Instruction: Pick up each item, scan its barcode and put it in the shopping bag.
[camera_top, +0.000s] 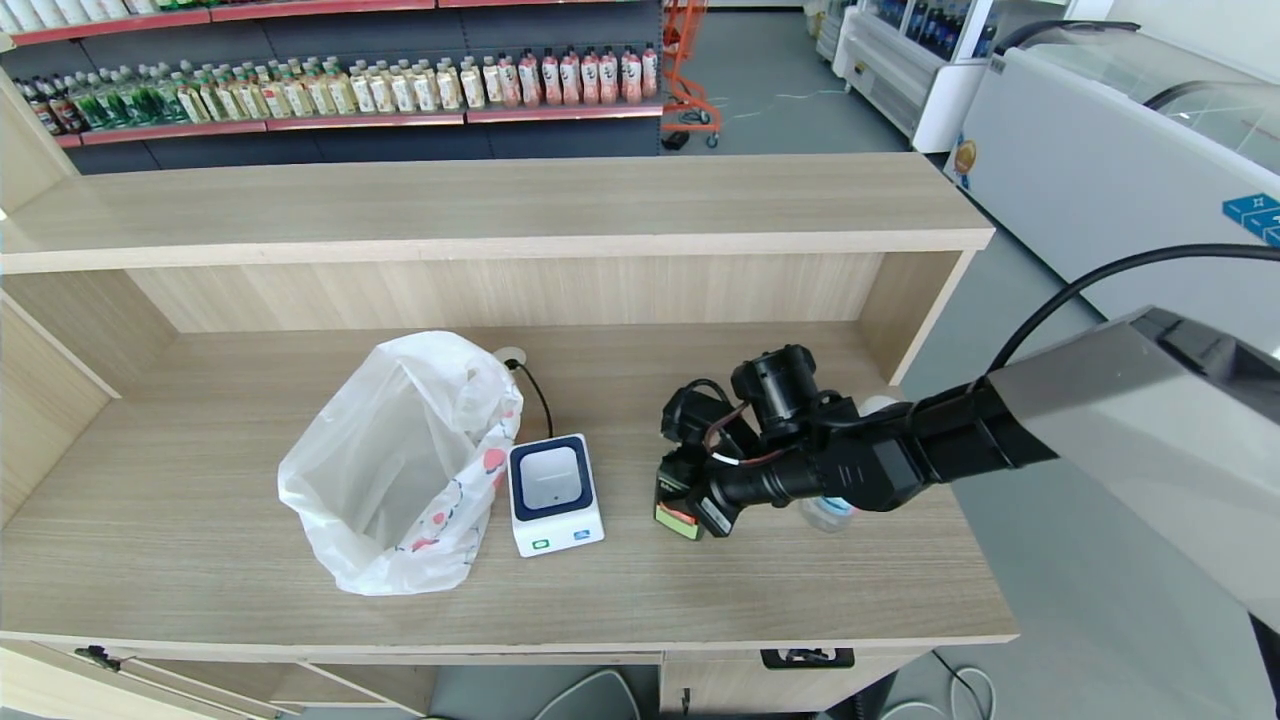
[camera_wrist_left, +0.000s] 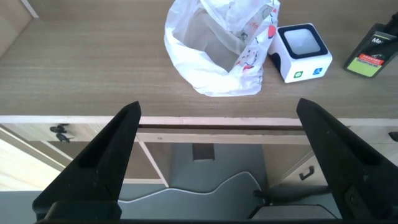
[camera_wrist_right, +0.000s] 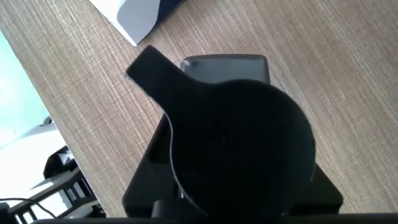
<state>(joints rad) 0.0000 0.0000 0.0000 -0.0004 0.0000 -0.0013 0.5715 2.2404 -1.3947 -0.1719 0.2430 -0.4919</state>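
A white plastic shopping bag (camera_top: 400, 470) stands open on the wooden counter, and it also appears in the left wrist view (camera_wrist_left: 214, 53). Just right of it sits the white and blue barcode scanner (camera_top: 555, 492) (camera_wrist_left: 301, 51), window up. My right gripper (camera_top: 688, 495) is right of the scanner, shut on a black bottle (camera_top: 678, 518) with a green and red label, held low over the counter. The bottle's dark top (camera_wrist_right: 239, 149) sits close under the right wrist camera. My left gripper (camera_wrist_left: 219, 109) hangs open out past the counter's front edge, holding nothing.
A clear bottle (camera_top: 828, 512) stands behind my right arm near the counter's right end. A raised wooden ledge (camera_top: 480, 215) backs the counter and a side wall (camera_top: 50, 370) closes its left. A black cable (camera_top: 535, 395) runs behind the scanner.
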